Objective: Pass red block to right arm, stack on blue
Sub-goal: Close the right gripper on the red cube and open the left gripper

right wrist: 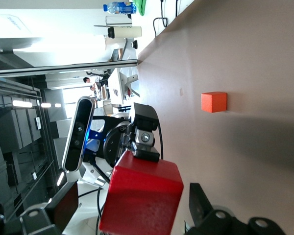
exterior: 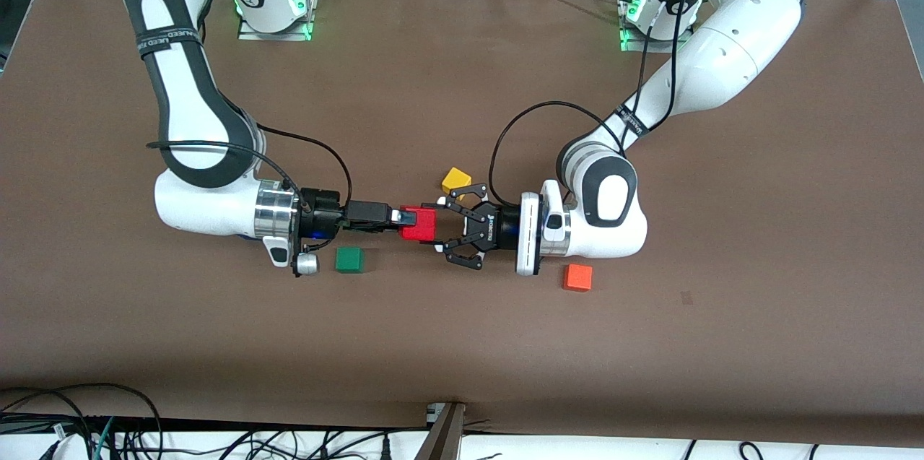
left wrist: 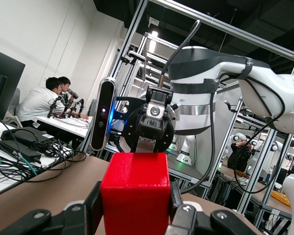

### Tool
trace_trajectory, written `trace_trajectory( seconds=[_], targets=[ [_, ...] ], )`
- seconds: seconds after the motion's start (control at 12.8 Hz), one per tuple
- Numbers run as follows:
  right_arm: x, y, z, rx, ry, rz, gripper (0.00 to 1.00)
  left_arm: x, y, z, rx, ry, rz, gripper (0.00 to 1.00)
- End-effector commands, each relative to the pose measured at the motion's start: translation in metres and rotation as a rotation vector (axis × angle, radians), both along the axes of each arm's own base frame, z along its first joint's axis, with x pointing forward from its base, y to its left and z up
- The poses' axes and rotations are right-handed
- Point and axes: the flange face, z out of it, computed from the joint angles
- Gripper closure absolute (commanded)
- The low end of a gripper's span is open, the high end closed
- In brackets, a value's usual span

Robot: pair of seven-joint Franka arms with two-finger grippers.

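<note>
- An orange cube (exterior: 577, 277) lay closest to the camera-side edge of the desk (exterior: 462, 344), toward the right arm's end. It was just beside the right arm's wrist and played no part here.
- A green cube (exterior: 350, 260) sat a little farther in, toward the left arm's end and close to the left wrist. It too was untouched.
- The red block (exterior: 419, 223) was up in the air over the middle of the desk, between the two grippers, which lay level and pointed at each other along the desk's long edges. That looked like the handover pose.
- The left gripper (exterior: 439, 224) had its fingers (left wrist: 94, 209) pressed on two upright sides of the block, clamped sideways. I judged it was carrying the load.
- The right gripper (exterior: 398, 217) had its fingers (right wrist: 67, 205) set one above the other, spread around the block. A gap showed on at least one side, so it had not yet clamped. The crossed grips let both grippers fit on the block at once.
- Being a cube, the block had no long axis. It sat square, with its top face level and one face turned to each gripper.
- A yellow cube (exterior: 456, 180) rested farther in, near the right gripper.
- The blue cube could not be made out in any view.
</note>
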Motion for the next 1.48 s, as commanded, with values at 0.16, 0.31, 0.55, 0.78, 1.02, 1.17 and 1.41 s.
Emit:
trace_trajectory(
  seconds=[0.16, 0.31, 0.55, 0.78, 1.02, 1.17, 1.41],
  targets=[
    [-0.011, 0.002, 0.000, -0.007, 0.040, -0.044, 0.61, -0.003, 0.003, 0.019, 0.018, -0.067, 0.032, 1.00],
    [-0.011, 0.001, -0.001, -0.005, 0.045, -0.040, 1.00, -0.004, 0.001, 0.018, 0.018, -0.077, 0.031, 1.00],
    [-0.011, 0.002, -0.001, -0.005, 0.062, -0.044, 1.00, -0.004, 0.000, 0.018, 0.017, -0.076, 0.030, 1.00],
    [-0.011, 0.001, 0.001, -0.005, 0.062, -0.046, 1.00, -0.009, -0.001, 0.012, 0.013, -0.051, 0.025, 0.09],
    [-0.008, -0.004, 0.005, -0.013, 0.047, -0.049, 1.00, -0.003, 0.011, 0.009, 0.020, -0.056, 0.032, 0.00],
    [-0.005, -0.015, 0.016, -0.063, 0.020, -0.036, 1.00, 0.006, 0.029, 0.007, 0.020, -0.059, 0.047, 0.00],
    [0.000, -0.055, 0.025, -0.289, -0.054, 0.040, 1.00, 0.017, 0.071, -0.003, 0.056, -0.088, 0.016, 0.00]
  ],
)
